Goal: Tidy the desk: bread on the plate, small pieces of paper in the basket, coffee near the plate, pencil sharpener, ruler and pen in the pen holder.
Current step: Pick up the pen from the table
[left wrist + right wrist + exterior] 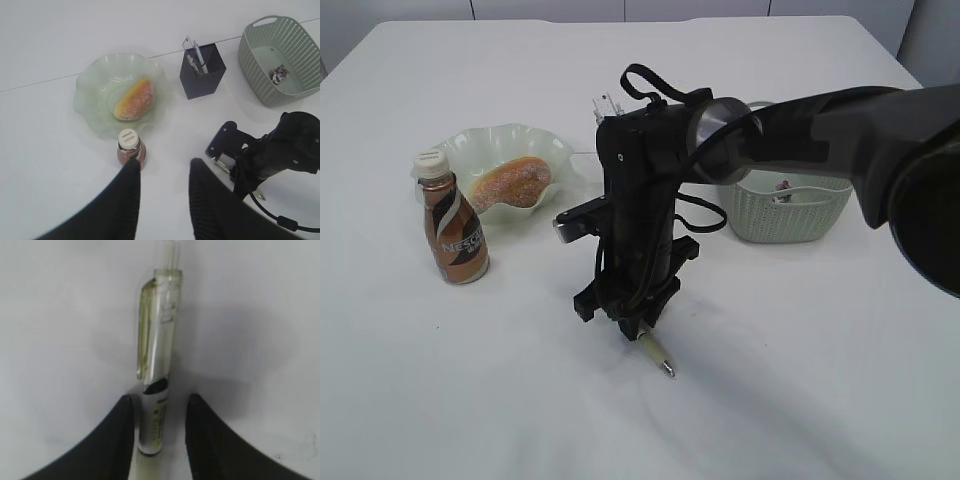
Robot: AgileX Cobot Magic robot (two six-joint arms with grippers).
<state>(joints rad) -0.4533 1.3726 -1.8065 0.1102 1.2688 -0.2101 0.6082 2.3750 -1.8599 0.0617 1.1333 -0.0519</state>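
Right claw (pixel 638 322) stood low over the desk (pixel 800 380), its two fingers (pixel 115 440) on either side of the pen (pixel 159 365), which lay flat on the surface. Narrow gaps showed beside the barrel; I could not tell whether the pen was gripped. Left claw (pixel 162 195) hung high with its fingers apart, holding nothing. The bread (pixel 134 98) sat on the plate (pixel 90 90), the coffee (pixel 131 150) upright just beside it. The pen holder (pixel 201 75) held items. Paper scraps (pixel 277 74) lay in the basket (pixel 260 40).
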